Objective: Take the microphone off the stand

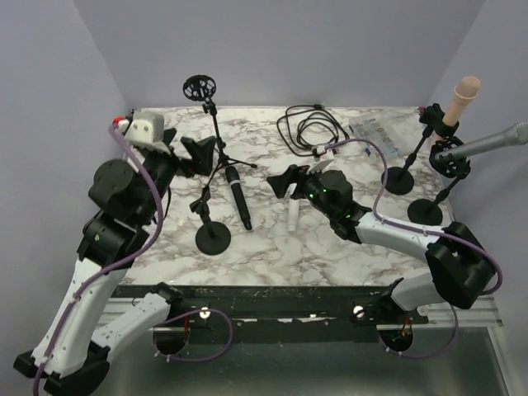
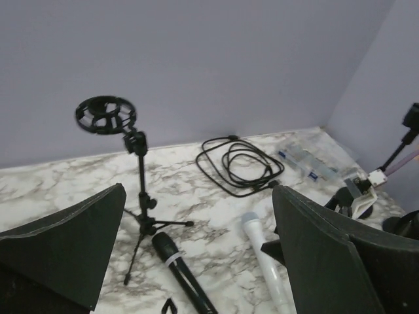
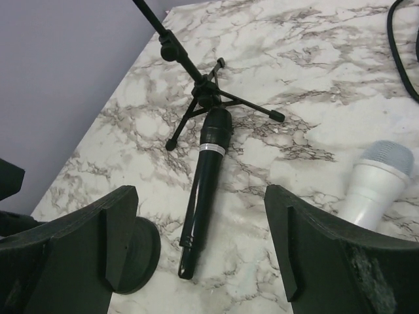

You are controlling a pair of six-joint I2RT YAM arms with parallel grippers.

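A beige microphone (image 1: 464, 96) and a grey microphone (image 1: 488, 143) sit in clips on two round-base stands (image 1: 399, 180) (image 1: 425, 211) at the far right. A black microphone (image 1: 239, 198) and a white microphone (image 1: 293, 216) lie loose on the marble table. My right gripper (image 1: 285, 181) is open and empty, above the table between them; its view shows the black microphone (image 3: 206, 186) between the fingers and the white one (image 3: 376, 180) to the right. My left gripper (image 1: 198, 155) is open and empty at the left, facing the tripod stand (image 2: 141, 190).
A tripod stand with an empty ring mount (image 1: 199, 87) stands at the back left. An empty round-base clip stand (image 1: 213, 236) is in front of it. A coiled black cable (image 1: 309, 128) and a clear packet (image 1: 375, 132) lie at the back.
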